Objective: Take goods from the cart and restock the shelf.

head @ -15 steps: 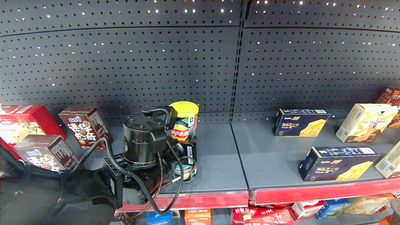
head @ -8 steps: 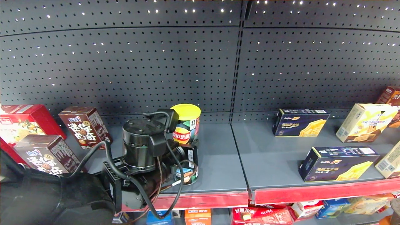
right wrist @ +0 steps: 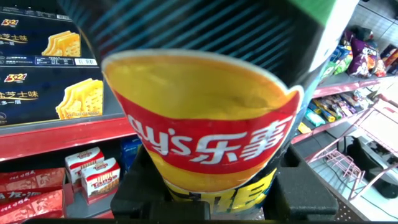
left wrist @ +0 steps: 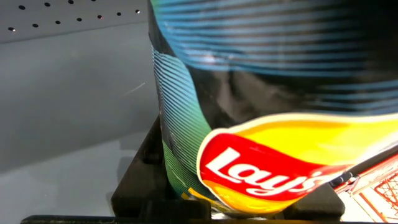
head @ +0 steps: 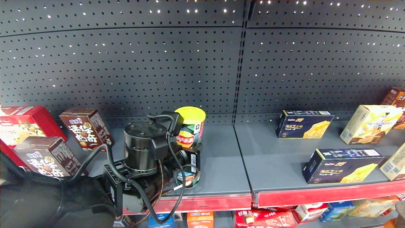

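A tall chip can with a yellow lid [head: 190,114] stands nearly upright over the grey shelf [head: 221,167], left of the centre divider. My left gripper [head: 190,154] is shut around the can's middle, and its base [head: 186,179] is at the shelf surface near the front edge. In the left wrist view the can [left wrist: 261,112] sits between the black fingers [left wrist: 140,183] of my left gripper [left wrist: 236,202]. My right gripper [right wrist: 217,202] is shut on a second chip can [right wrist: 205,124], held out in front of the shelf unit's lower tiers.
Brown boxes [head: 86,127] and a red box [head: 22,122] stand left of the can. Dark blue boxes [head: 343,165] and a yellow box [head: 370,123] lie on the right half. A red lip [head: 316,194] edges the shelf. A pink wire cart [right wrist: 373,146] shows beside the second can.
My left arm has shifted a little to the right with the can; the yellow lid moved right and slightly down, while the can's base stayed nearly in place, tilting it a bit.
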Controlling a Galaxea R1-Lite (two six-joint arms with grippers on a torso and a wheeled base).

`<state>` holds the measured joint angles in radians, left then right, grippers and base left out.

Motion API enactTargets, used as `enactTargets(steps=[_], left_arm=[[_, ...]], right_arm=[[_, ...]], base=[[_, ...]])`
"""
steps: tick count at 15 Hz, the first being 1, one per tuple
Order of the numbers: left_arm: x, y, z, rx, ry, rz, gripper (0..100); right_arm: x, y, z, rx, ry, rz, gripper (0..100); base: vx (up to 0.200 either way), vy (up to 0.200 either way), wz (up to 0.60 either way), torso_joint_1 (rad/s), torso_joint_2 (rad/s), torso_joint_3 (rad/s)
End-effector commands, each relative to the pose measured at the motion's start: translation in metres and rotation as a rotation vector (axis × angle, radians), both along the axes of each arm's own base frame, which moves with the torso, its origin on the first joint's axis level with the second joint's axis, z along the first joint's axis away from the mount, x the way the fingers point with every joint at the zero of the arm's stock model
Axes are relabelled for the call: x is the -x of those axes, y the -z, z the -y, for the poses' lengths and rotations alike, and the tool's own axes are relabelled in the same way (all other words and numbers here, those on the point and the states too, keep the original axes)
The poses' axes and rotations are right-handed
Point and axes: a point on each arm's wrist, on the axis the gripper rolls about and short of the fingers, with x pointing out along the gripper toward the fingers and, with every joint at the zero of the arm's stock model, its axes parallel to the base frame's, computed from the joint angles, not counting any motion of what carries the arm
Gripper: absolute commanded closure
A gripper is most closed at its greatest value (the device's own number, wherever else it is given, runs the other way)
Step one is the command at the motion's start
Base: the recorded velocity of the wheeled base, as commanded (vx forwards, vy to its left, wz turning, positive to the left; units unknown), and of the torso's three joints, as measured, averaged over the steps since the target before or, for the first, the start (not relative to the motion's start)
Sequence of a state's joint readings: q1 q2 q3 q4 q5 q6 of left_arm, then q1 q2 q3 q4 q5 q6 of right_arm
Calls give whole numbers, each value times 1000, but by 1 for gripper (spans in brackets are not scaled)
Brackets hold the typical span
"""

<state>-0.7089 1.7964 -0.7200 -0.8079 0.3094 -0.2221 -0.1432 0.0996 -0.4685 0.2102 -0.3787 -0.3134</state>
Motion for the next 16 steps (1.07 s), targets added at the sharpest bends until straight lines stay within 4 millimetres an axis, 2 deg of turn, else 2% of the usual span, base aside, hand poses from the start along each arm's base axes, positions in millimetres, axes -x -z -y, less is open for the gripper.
enactTargets(steps=[1,5,6,13,16], left_arm=[[0,0,0,1,-1,1,100],[-1,-3,1,17,0,17,100],[-2,-5,1,28,10,22,0],[0,-3,-1,23,15,19,0],[7,-3,-7,18,15,13,0]], right_arm=[[0,0,0,-1,0,-2,100],[0,-1,0,0,0,3,100],[0,-1,0,0,0,3,100],[0,0,0,0,0,3,100],[0,-1,0,0,0,4,100]], base=[[0,0,0,0,0,0],[0,0,0,0,0,0],[0,0,0,0,0,0],[0,0,0,0,0,0],[0,0,0,0,0,0]])
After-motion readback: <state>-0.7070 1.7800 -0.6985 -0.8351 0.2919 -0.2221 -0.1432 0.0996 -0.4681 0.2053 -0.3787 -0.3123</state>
